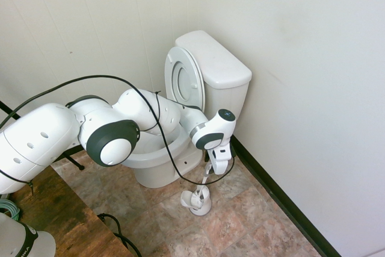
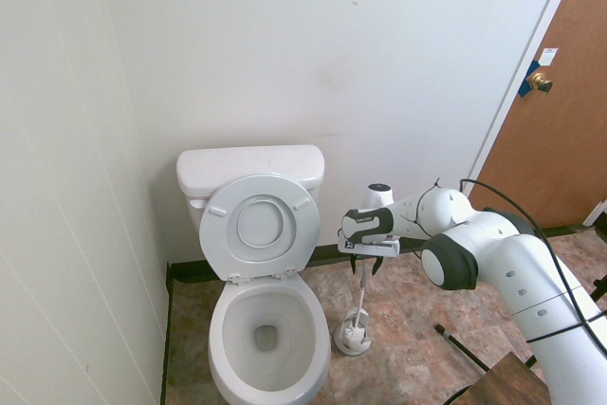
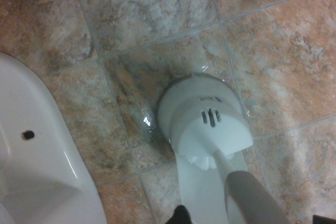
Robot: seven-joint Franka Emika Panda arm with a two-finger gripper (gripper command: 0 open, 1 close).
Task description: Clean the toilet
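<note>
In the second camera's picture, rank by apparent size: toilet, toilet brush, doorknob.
Largest to smallest:
1. Toilet
2. Toilet brush
3. Doorknob

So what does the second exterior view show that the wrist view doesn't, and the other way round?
Only the second exterior view: the white oval toilet lid, raised against the boxy white tank; the brown door with its brass knob; the white robot arm.

Only the wrist view: three dark slots in the small white brush holder, and a dark hole low on the toilet's white ceramic base.

Both: that holder, the brush's pale handle and the mottled tan floor tiles.
</note>
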